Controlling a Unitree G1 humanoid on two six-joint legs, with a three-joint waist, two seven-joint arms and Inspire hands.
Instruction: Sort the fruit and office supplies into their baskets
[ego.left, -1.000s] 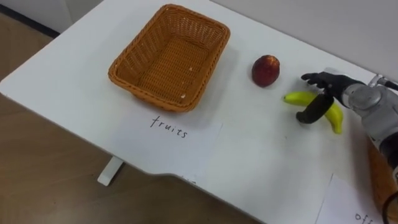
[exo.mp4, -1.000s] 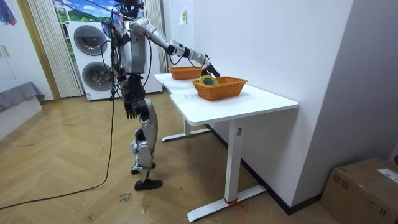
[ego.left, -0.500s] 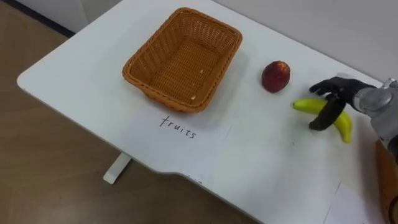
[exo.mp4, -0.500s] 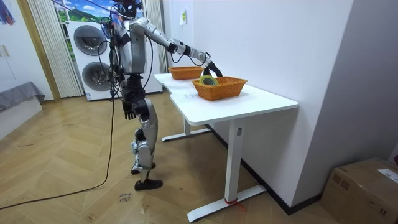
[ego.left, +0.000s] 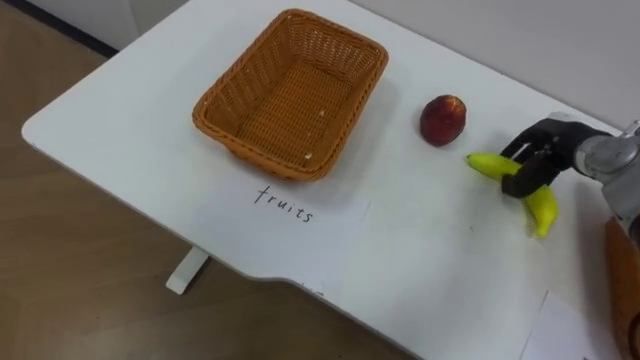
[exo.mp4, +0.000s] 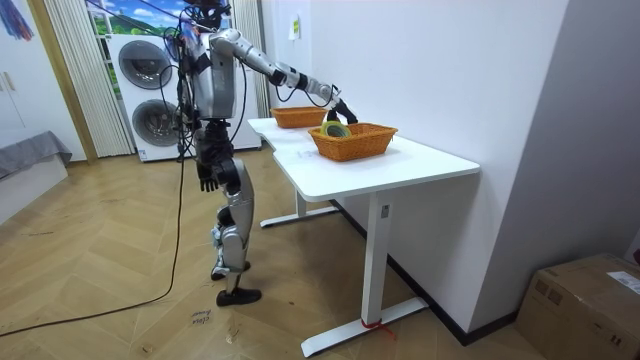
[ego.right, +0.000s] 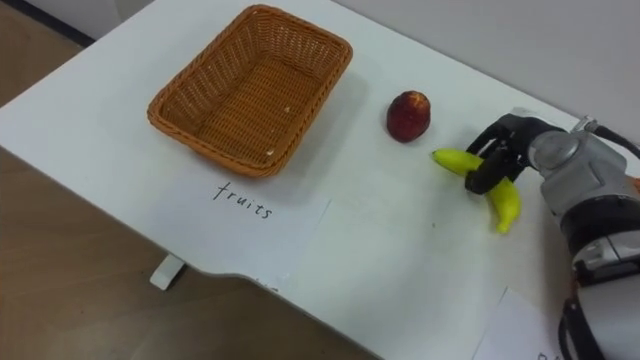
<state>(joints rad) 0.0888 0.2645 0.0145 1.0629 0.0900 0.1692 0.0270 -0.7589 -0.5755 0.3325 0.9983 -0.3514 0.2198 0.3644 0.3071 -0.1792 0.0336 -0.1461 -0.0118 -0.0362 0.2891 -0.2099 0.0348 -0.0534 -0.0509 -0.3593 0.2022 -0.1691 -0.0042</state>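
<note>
The right hand is curled round the middle of the banana, near the red fruit on the counter. The banana is judged light, firm and easily bruised, so a gentle mid-length hold is advised.

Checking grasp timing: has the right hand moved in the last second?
Yes. Measured against the apple, the right hand has hardly travelled, but its fingers, spread over the banana a second ago, have closed down round it.
</note>
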